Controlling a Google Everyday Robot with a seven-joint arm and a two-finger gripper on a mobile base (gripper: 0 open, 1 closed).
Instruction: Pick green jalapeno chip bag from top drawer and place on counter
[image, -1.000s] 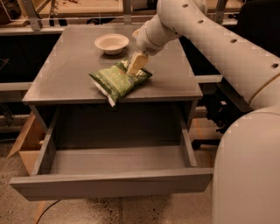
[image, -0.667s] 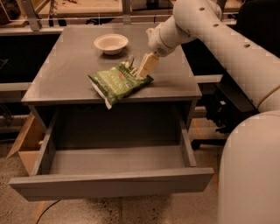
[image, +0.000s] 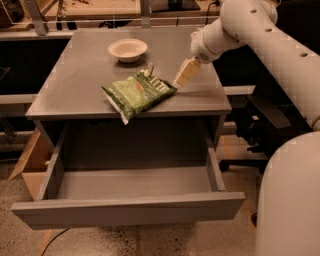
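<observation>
In the one camera view, the green jalapeno chip bag lies flat on the counter, printed face up, in the front half of the top and a little right of its middle. Its long axis runs on a diagonal, from a corner at the counter's front edge, which may just overhang it, up and right toward the back. The upper-right end points at the gripper. The gripper hangs just beside that end, above the counter's right side, and appears to be clear of the foil. Whether its jaws are apart or together cannot be told. The white arm reaches in from the upper right. A white bowl sits behind the bag, near but apart from it. Below, the top drawer is pulled fully out, and nothing shows inside it. Judging from this layout, the task looks essentially complete: the bag is out of the drawer and resting on the counter with nothing gripping it. At most, what seems left is for the arm to draw away.
</observation>
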